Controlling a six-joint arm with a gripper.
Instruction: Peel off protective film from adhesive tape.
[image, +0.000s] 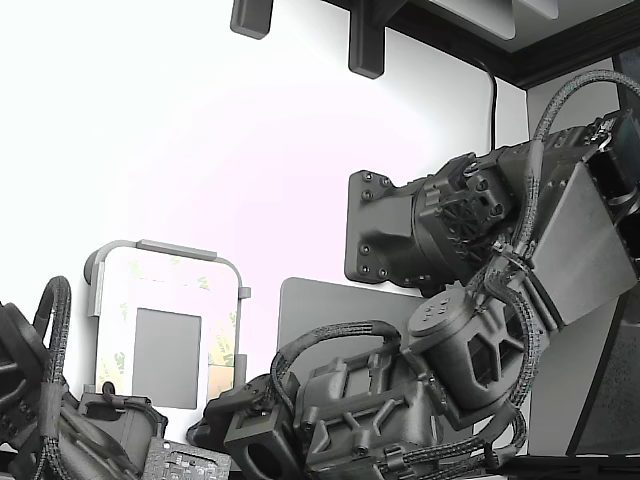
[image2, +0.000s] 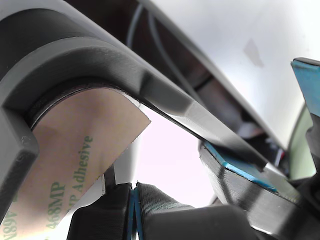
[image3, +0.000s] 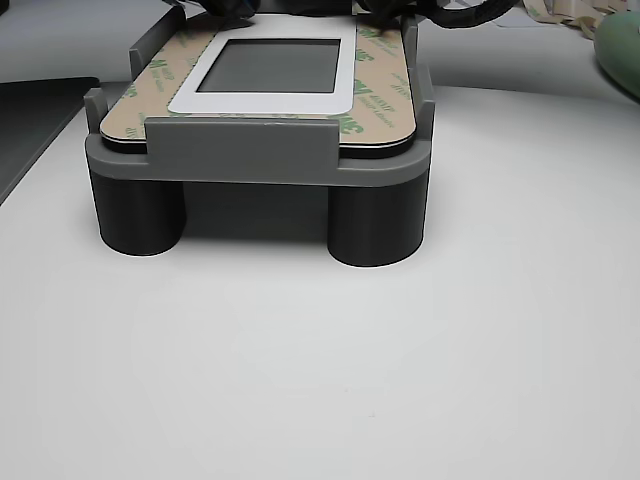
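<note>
The protective film (image3: 385, 95), tan with green logos, lies as a sheet on the dark plate, under the white frame (image3: 262, 103) around the grey square (image3: 275, 65). It covers the adhesive tape, which does not show. The plate sits in a grey fixture (image3: 240, 150) on two round legs. In the wrist view a film strip (image2: 75, 155) printed "468MP Adhesive" lies flat under the fixture's curved rim (image2: 100, 55). My gripper (image2: 250, 105) is close to that corner. Its two blue-padded fingers (image2: 240, 167) are closed together at the plate's edge. In the exterior view the plate (image: 165, 355) is at the lower left, and my arm (image: 400, 400) hides the fingers.
A second arm (image: 40, 400) sits at the exterior view's lower left, by the plate. Another pair of blue-padded fingers, the other arm's, stands apart in the wrist view. A grey panel (image: 300, 310) stands behind. A green object (image3: 625, 50) lies at the other view's far right.
</note>
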